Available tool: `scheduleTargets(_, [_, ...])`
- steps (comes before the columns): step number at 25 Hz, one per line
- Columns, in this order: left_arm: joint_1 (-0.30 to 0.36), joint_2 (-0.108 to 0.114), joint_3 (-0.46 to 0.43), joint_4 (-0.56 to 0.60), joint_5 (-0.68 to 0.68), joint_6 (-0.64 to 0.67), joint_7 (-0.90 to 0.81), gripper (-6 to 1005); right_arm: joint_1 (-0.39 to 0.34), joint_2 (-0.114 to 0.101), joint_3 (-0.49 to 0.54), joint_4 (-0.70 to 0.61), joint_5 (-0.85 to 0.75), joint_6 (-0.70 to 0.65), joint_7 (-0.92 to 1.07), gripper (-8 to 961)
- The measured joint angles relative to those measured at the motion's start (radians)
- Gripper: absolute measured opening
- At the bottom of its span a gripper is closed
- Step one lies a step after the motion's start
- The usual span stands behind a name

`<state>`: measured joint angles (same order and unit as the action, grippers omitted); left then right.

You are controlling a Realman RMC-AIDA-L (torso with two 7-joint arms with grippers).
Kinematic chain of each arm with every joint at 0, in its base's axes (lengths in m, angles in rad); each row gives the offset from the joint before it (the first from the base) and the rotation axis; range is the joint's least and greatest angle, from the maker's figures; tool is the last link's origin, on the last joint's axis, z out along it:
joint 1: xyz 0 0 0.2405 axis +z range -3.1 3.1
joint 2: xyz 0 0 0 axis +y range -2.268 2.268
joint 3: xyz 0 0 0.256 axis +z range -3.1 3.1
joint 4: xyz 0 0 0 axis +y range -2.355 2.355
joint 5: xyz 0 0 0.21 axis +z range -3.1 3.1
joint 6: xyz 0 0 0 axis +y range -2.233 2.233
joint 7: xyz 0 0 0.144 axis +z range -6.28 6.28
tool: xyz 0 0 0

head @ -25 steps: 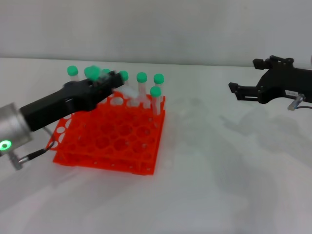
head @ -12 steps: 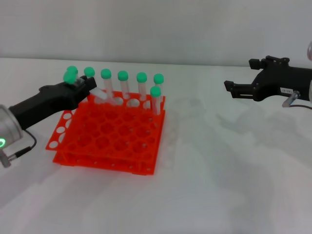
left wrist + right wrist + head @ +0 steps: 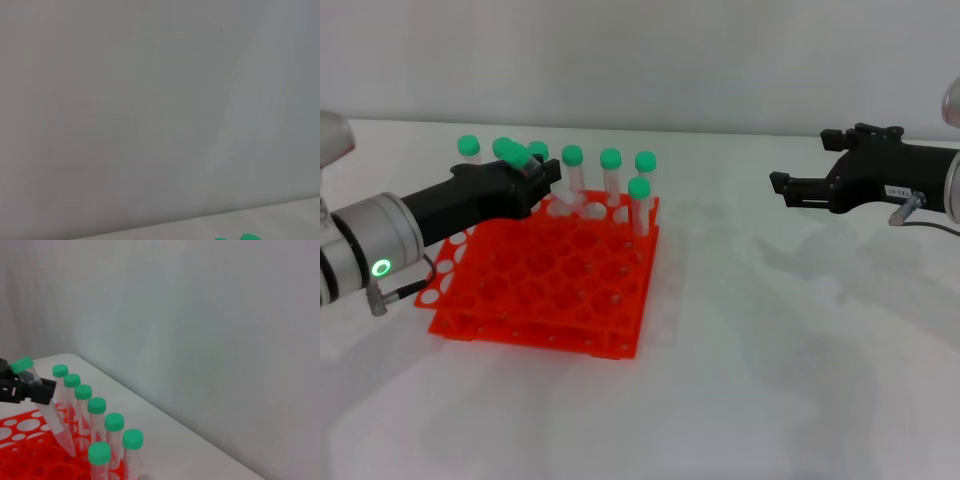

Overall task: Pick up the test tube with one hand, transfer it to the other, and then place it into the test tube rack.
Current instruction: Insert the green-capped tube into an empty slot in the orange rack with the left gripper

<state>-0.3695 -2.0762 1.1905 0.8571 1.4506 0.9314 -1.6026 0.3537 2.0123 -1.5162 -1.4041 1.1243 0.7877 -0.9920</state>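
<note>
Head view shows the test tube [image 3: 525, 160] tilted, tip over the test tube rack [image 3: 545, 285] back row, clamped by the left gripper [image 3: 535, 180], likely lining up a hole. The right gripper [image 3: 795, 188] hangs apart, fingers spread, empty.

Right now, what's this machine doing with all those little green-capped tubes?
The left gripper is holding a test tube tilted over the back row of the orange test tube rack, its tip pointing down toward the holes but not yet seated. Seven other capped tubes already stand in the rack. The right gripper hovers empty off to the side, jaws open.
</note>
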Motion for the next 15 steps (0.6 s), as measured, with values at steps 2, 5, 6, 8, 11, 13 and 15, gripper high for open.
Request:
scheduleTargets(2, [-0.006,0.0,0.005,0.001,0.006,-0.003,-0.011,247,0.001,0.0,-0.001,0.0,0.0,0.0,0.002,857])
scheduleTargets(5, [-0.01,0.001,0.011,0.001,0.008,-0.012,-0.021,249,0.005,0.0,0.0,0.0,0.0,-0.002,0.002,857])
scheduleTargets(6, [-0.011,0.001,0.011,0.0,0.009,-0.015,-0.021,250,0.007,0.0,0.0,0.001,0.0,-0.004,0.003,857])
scheduleTargets(8, [-0.019,0.001,0.018,-0.008,0.009,-0.018,-0.021,251,0.01,0.0,0.0,0.002,0.0,-0.004,0.003,857])
scheduleTargets(11, [-0.028,0.001,0.024,-0.017,0.01,-0.019,-0.022,253,0.013,0.0,-0.001,0.002,0.0,-0.002,0.003,857])
scheduleTargets(13, [-0.032,0.0,0.024,-0.019,0.011,-0.019,-0.023,254,0.017,0.0,0.0,0.002,0.0,-0.001,0.003,857])
scheduleTargets(15, [-0.034,0.0,0.024,-0.025,0.011,-0.019,-0.023,256,0.021,0.0,0.0,0.002,0.0,0.0,0.003,857])
